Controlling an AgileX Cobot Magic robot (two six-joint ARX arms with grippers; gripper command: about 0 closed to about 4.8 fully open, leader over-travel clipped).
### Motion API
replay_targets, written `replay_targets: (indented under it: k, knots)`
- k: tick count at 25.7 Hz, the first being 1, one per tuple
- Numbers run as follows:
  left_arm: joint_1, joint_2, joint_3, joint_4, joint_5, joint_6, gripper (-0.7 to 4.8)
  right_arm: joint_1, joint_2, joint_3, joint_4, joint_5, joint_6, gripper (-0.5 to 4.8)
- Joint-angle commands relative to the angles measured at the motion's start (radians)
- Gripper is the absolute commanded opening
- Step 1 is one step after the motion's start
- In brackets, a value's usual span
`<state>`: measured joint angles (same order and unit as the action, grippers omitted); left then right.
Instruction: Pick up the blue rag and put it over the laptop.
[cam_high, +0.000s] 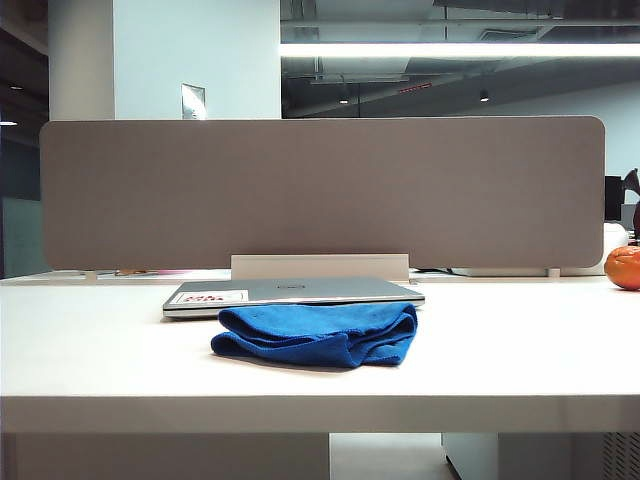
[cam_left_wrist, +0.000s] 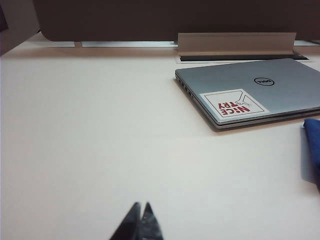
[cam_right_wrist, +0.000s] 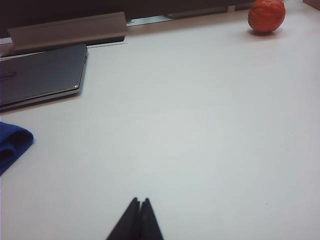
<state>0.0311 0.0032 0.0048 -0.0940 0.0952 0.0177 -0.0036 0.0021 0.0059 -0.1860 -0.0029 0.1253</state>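
Blue rag sits crumpled on the white table, just in front of the laptop and touching or nearly touching its front edge. Bright royal blue, fuzzy microfibre, folded over itself into a low lump with rounded folds at both ends. Narrower than the laptop.

Laptop is closed, flat, thin, silver-grey, dark round logo on the lid. White sticker with red lettering near one corner. Long white bar directly behind it, then the grey divider panel.

Orange round object sits far off to the right near the table's back edge, well apart from everything else.

Left pincer: tips pressed together, nothing held, over bare table well short of the laptop. Right pincer: tips together too, empty, over bare table, rag and laptop off to its side. Neither arm shows in the exterior view.
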Motion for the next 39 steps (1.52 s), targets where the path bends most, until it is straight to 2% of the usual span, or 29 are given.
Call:
replay_targets:
  k: [1,23,25,30,39]
  knots:
    - [0.0,0.001,0.003,0.006,0.007,-0.003,-0.06,0.001,-0.002,-0.005,0.01,0.001,-0.002,0.0]
    - [0.0,0.001,0.003,0.006,0.007,-0.003,-0.06,0.001,-0.002,-0.005,0.01,-0.008,0.01,0.0]
    - [0.0,0.001,0.003,0.006,0.007,-0.004,-0.06,0.002,-0.002,-0.004,0.011,-0.045,0.016,0.0]
    - [0.0,0.001,0.003,0.005,0.007,-0.004,-0.06,0.002,-0.002,-0.004,0.022,-0.163,0.187,0.0]
    - [0.0,0.001,0.003,0.005,0.007,-0.005,-0.06,0.002,-0.002,-0.004,0.053,-0.444,0.22,0.03]
